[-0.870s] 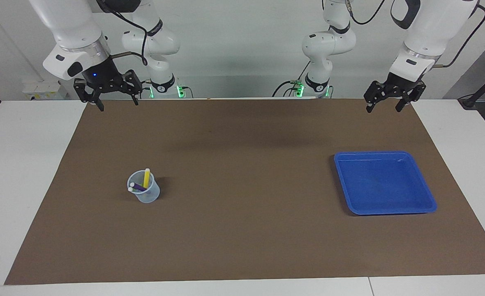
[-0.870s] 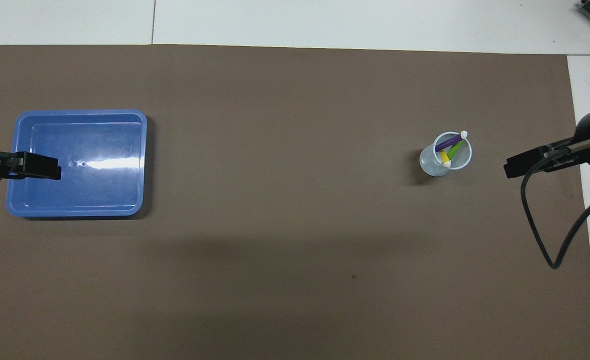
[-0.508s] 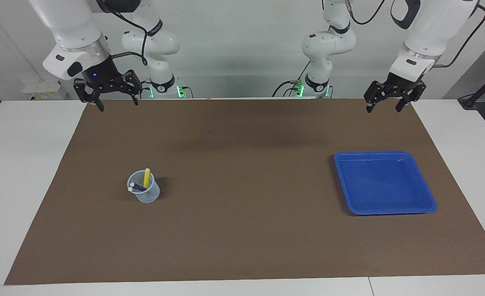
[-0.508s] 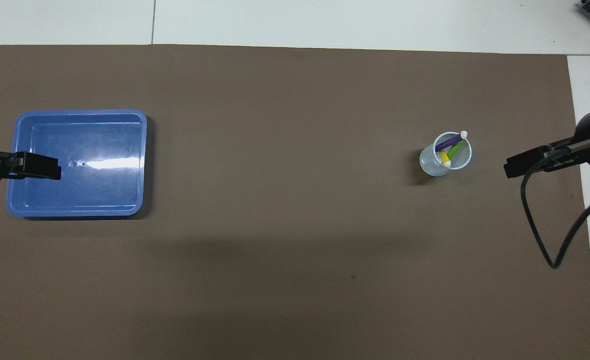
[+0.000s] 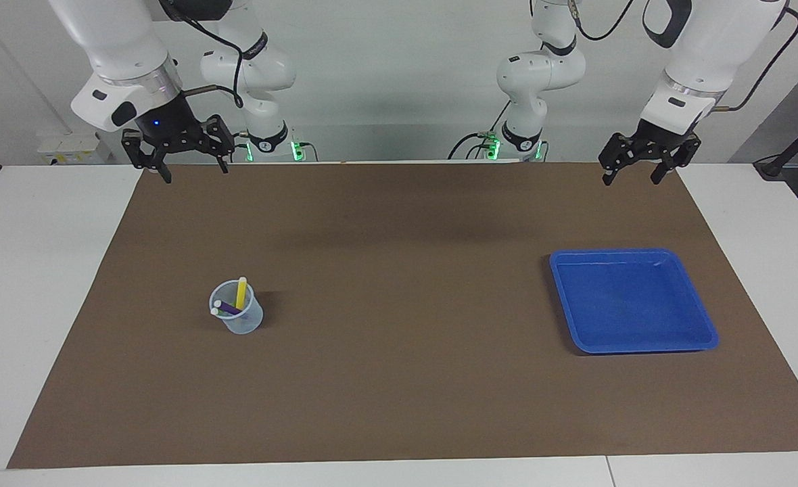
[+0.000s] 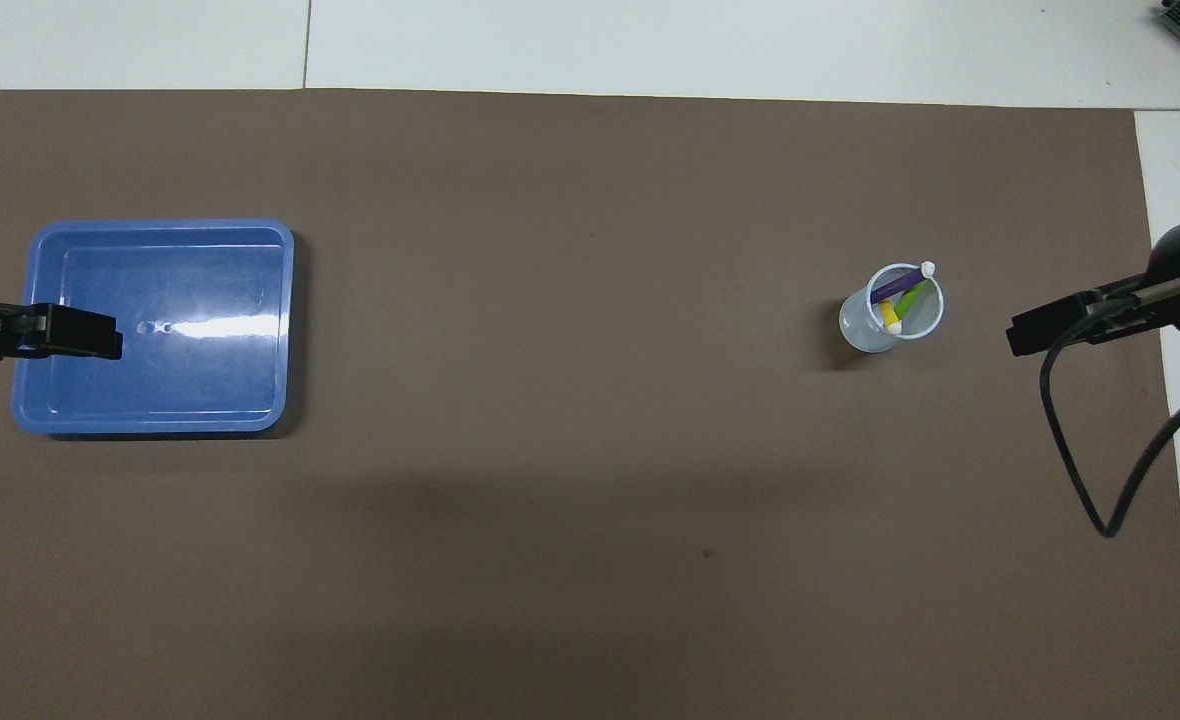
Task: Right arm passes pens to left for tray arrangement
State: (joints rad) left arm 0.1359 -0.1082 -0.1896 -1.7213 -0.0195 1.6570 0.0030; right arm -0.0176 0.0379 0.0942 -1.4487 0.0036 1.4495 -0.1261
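- Claws first: the right claw (image 5: 191, 168) hung open and empty over the mat's (image 5: 399, 379) edge by its own base; the left claw (image 5: 636, 172) waited open too.
- The pens (image 5: 235, 297) stood crossed in a cup (image 5: 238, 318), well out from the right claw.
- Risk: a slanted pinch could tip the light cup or drag a neighbouring pen.
- The tray (image 5: 707, 331) lay bare, under the left claw, with open mat between tray and cup for handover.

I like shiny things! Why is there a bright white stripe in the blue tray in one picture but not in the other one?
In the overhead view, the tray mirrors a lamp above, so a white streak of glare crosses its floor. In the facing view, the tray looks evenly blue, with only a faint sheen near its rim; the cup casts a soft shadow on the brown mat.
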